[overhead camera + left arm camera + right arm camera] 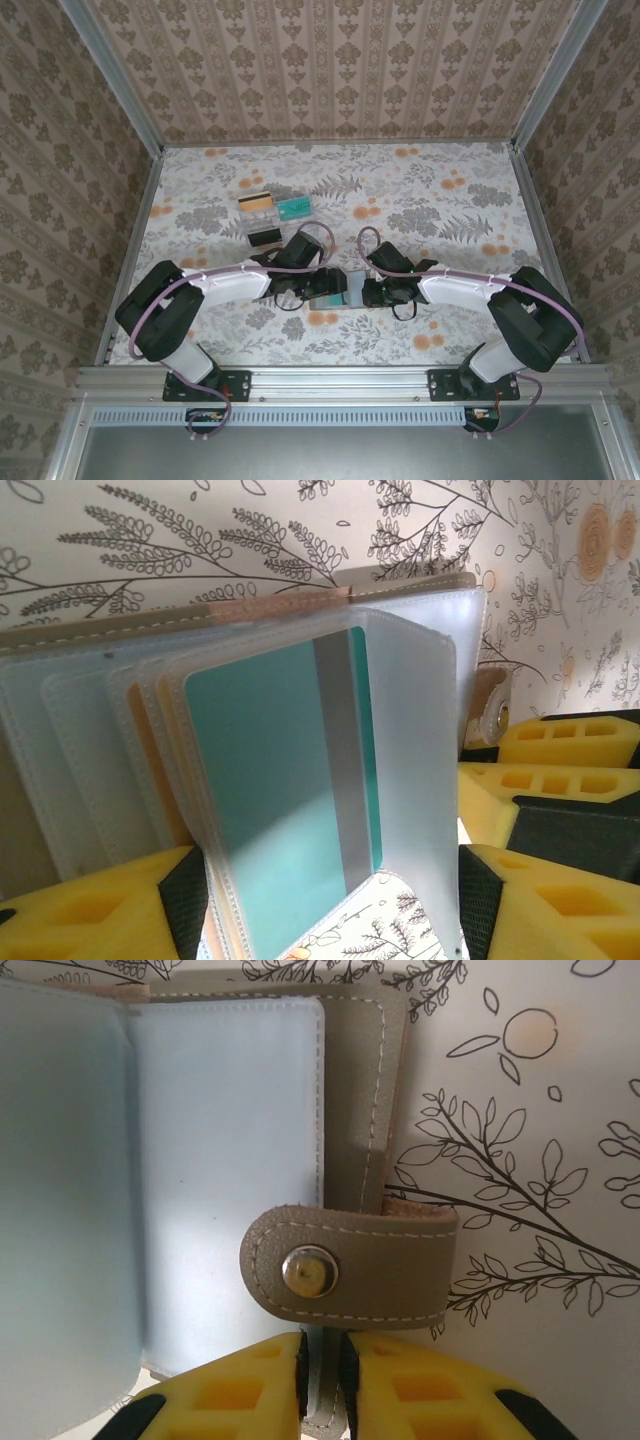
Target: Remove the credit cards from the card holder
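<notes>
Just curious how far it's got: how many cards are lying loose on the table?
3, all far left: a gold-striped card, a teal card beside it, a dark card nearer the left arm. A turquoise card sits in the card holder; more may hide there.

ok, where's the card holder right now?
Top view: the card holder lies open on the floral table, near-centre, between the left pincer and the right pincer, which clamps its edge.
</notes>
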Tool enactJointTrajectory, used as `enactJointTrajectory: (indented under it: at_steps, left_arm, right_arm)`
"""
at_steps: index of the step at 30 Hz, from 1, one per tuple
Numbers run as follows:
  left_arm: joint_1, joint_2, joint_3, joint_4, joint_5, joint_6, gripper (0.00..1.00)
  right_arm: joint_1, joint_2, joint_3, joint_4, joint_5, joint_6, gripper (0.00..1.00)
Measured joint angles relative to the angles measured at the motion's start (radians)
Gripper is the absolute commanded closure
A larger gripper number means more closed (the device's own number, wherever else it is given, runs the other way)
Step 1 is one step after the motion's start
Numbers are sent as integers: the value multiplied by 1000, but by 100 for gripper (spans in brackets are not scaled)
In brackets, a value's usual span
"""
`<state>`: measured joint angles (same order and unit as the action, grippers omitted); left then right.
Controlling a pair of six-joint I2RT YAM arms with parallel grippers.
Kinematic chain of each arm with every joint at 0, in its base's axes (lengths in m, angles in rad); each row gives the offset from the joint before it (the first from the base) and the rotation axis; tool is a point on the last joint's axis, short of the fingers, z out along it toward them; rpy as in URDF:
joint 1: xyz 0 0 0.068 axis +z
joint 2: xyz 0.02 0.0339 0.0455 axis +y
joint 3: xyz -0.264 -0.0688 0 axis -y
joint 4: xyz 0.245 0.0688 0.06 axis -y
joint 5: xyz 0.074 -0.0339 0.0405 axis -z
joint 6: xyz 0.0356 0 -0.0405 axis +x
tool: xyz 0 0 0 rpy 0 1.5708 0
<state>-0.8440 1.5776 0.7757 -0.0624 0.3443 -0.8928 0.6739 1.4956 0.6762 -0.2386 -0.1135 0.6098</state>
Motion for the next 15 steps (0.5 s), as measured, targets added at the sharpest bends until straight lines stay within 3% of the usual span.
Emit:
enactJointTrajectory:
  at_steps: [8,15]
  left_arm:
    - [0,0,0,12,14,10,5]
    - [0,0,0,23,24,11,0]
  right_arm:
    - [0,1,0,4,-5,3,72]
    - [0,0,0,8,-10,18,67]
